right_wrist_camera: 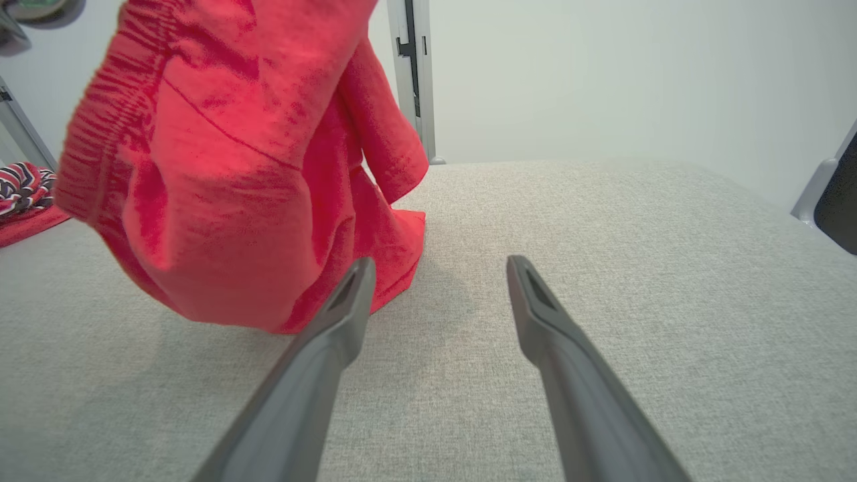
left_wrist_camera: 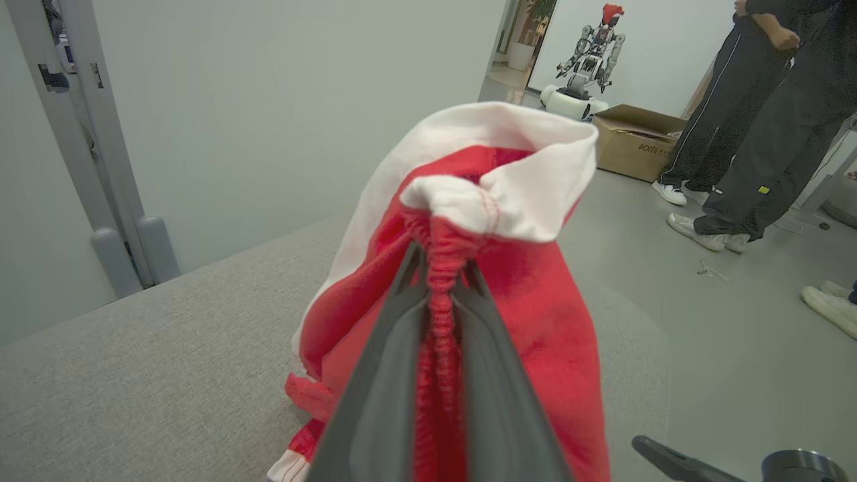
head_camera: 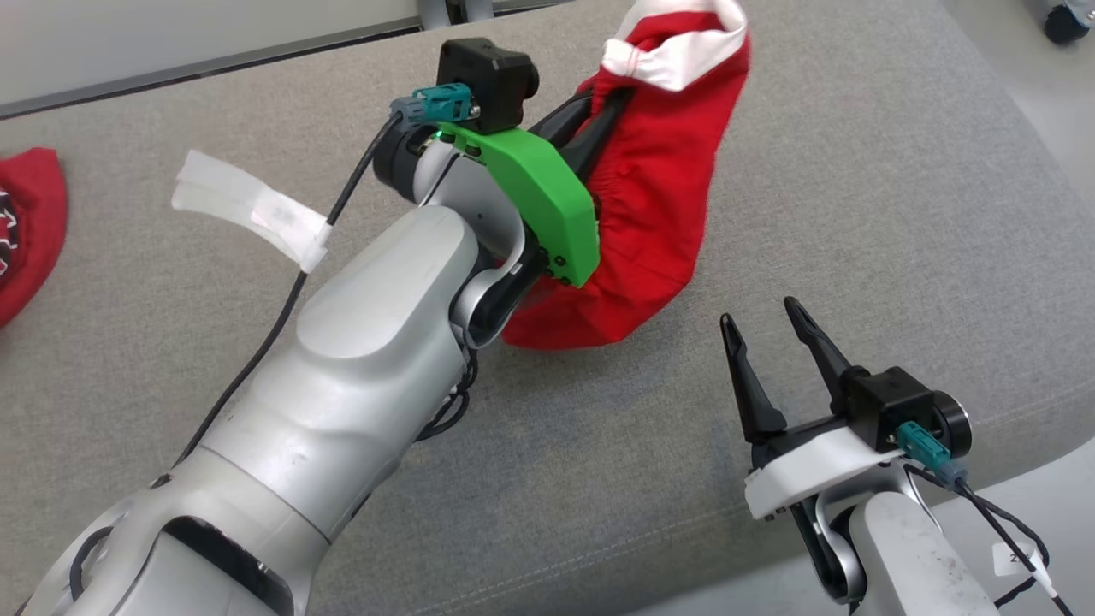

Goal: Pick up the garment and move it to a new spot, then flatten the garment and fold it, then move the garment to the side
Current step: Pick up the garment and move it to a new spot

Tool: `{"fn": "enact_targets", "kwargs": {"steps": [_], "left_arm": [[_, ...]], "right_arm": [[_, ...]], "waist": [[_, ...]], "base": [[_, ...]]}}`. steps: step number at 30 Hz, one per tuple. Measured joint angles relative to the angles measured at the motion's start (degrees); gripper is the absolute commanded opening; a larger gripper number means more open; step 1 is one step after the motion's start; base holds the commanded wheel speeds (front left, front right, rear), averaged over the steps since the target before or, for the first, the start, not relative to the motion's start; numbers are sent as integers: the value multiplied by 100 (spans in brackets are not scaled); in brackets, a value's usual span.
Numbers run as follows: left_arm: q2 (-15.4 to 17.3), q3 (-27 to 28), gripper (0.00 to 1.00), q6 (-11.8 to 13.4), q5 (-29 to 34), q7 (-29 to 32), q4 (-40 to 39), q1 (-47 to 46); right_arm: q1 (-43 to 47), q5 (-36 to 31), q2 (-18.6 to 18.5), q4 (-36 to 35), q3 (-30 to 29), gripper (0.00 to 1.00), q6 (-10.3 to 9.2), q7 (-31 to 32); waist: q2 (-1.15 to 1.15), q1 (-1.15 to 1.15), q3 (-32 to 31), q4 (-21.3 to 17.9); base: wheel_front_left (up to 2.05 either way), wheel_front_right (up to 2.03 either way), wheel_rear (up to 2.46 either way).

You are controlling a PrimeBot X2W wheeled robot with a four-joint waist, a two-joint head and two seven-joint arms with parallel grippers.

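Head view shows the garment (head_camera: pixel 659 197) hanging at 12 o'clock, with its low end down on the gray pad (head_camera: pixel 855 214). The left gripper (head_camera: pixel 612 107) pinches its bunched top edge tight. The right gripper (head_camera: pixel 760 310) sits at 4 o'clock, near the garment but not touching it, fingers spread wide around nothing. Another red cloth (head_camera: pixel 30 222) lies at 9 o'clock.

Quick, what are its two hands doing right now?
Left hand: closed, holding the red garment.
Right hand: open, holding nothing.
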Motion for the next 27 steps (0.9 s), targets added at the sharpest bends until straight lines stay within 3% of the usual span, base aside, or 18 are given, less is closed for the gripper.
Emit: {"fn": "enact_targets", "kwargs": {"steps": [9,18,23,25,26,27], "left_arm": [[89,-2,0,112,136,-556,1591,-20],[293,100,0,70,155,-866,2581,-246],[449,124,47,35,192,-937,2941,-441],[531,118,88,48,224,-959,3062,-531],[561,116,100,47,245,-965,3134,-562],[576,134,100,48,241,-968,3189,-581]], "right_arm": [[-83,3,-3,-115,-203,100,0,0],[-223,-25,-1,-182,-243,100,0,0],[-302,-65,-1,-205,-222,100,0,0],[-361,-85,-1,-216,-211,100,0,0],[-373,-104,0,-218,-212,100,0,0],[-378,-119,-1,-218,-220,100,0,0]], "waist": [[0,0,489,-67],[0,0,891,77],[0,0,1058,131],[0,0,1120,130],[0,0,1150,125],[0,0,1178,120]], "base": [[0,0,0],[0,0,0],[0,0,0],[0,0,0],[0,0,0],[0,0,0]]}}
